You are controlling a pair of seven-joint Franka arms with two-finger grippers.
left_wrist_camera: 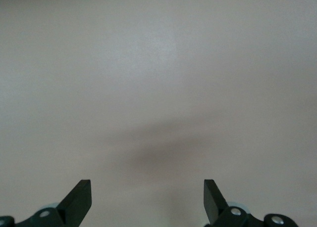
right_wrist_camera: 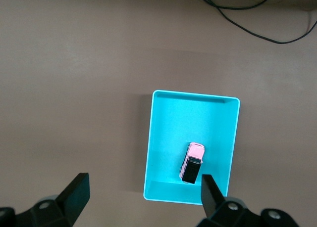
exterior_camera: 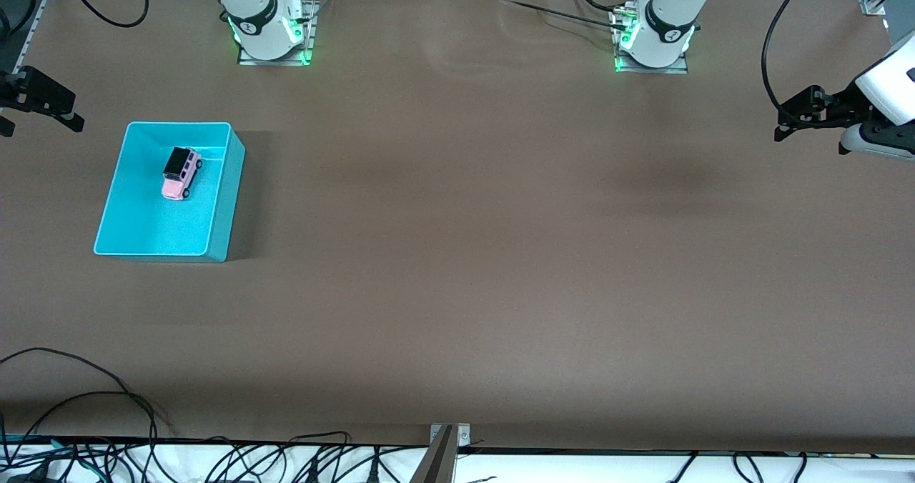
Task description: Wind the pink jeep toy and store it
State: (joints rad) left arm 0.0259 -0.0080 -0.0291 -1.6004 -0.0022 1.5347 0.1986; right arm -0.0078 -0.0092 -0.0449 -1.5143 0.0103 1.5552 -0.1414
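- The right gripper (right_wrist_camera: 141,197) hangs high in the air with its two dark fingers spread wide apart and nothing between them; it is near the turquoise bin (right_wrist_camera: 161,143), up over the table at the right arm's end.
- In the front view the right gripper (exterior_camera: 71,120) shows at the edge of the picture, just beside the bin's (exterior_camera: 227,204) corner that lies farthest from the front camera.
- The pink jeep toy (right_wrist_camera: 192,162) sits on its wheels inside the bin, on the bin's floor, its black roof up.
- In the front view the jeep (exterior_camera: 181,173) stands in the part of the bin farther from the front camera, a little askew to the bin's walls and touching none of them.
- The left gripper (left_wrist_camera: 147,200) is likewise spread wide, holding nothing, with only bare brown table (left_wrist_camera: 158,78) under it.
- In the front view the left gripper (exterior_camera: 783,129) hangs over the left arm's end of the table (exterior_camera: 500,254), well apart from the bin; this arm waits there.
- Dark cables (exterior_camera: 107,397) trail onto the table's edge nearest the front camera, nearer to that camera than the bin.
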